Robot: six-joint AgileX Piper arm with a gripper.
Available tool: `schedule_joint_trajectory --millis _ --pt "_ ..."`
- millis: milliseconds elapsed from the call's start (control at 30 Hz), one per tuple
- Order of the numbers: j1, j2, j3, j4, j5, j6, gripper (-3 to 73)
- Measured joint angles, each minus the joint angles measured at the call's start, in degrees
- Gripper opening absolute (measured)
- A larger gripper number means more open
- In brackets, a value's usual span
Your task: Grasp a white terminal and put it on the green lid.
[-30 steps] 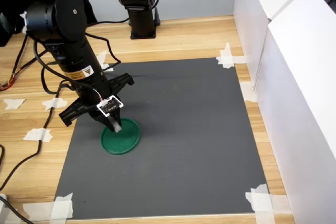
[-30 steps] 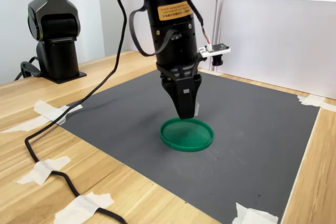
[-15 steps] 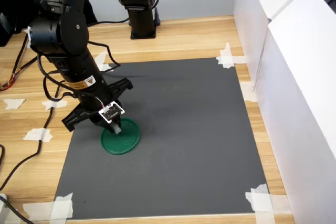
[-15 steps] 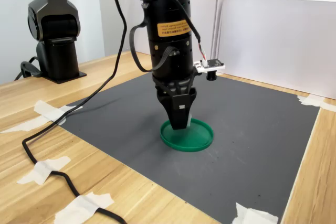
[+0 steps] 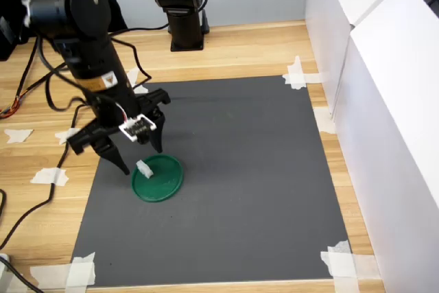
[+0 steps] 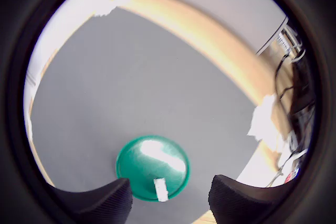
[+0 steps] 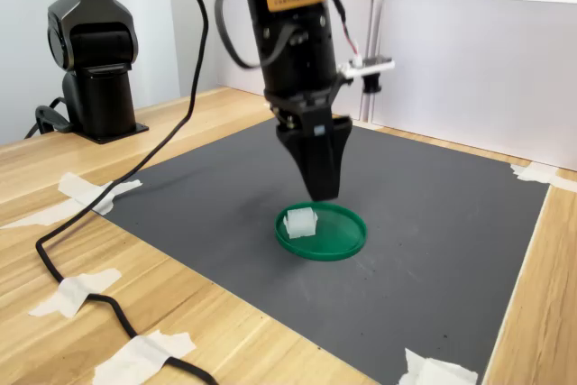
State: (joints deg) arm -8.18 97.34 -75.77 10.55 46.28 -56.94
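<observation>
Hovering with the black pincer (image 5: 136,156) spread wide and empty above the flat round dark-green plastic lid (image 5: 164,182), near the grey mat's (image 5: 260,169) left edge in the first exterior view. Resting on the lid's rim area: the tiny whitish ridged terminal (image 7: 300,221). Placing apparently done; next, pulling away cleanly.

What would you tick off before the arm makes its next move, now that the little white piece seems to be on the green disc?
1. White terminal rests on the green lid: ok, in all three views.
2. Terminal fully inside the rim: cannot tell; it sits close to the edge in the wrist view.
3. Gripper has let go: ok, fingers spread apart, nothing between them.
4. Gripper clear of the terminal: ok, in the second exterior view the tips hang above it with a gap.
5. Lid lies flat on the dark mat: ok.
6. Path upward free: ok, nothing seen above the lid except the arm itself.
</observation>
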Motion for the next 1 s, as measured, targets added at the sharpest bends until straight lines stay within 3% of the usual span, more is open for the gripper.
schedule_joint_trajectory --millis 133,200,333,400,733,833,1000 --pt "0.0 -8.1 0.27 3.27 -1.29 0.6 48.5" --pt "0.0 -12.43 1.25 5.79 -1.42 0.83 38.5" --pt "0.0 -20.95 5.02 11.5 -3.74 1.03 11.3" --pt "0.0 -25.77 8.16 14.72 -6.73 1.07 3.1" --pt "0.0 -50.67 28.62 38.46 -26.88 1.07 -1.6" --pt "0.0 -58.68 35.0 41.56 -30.68 1.07 -1.6" --pt "0.0 -69.29 45.39 41.81 -32.89 1.02 -1.6"
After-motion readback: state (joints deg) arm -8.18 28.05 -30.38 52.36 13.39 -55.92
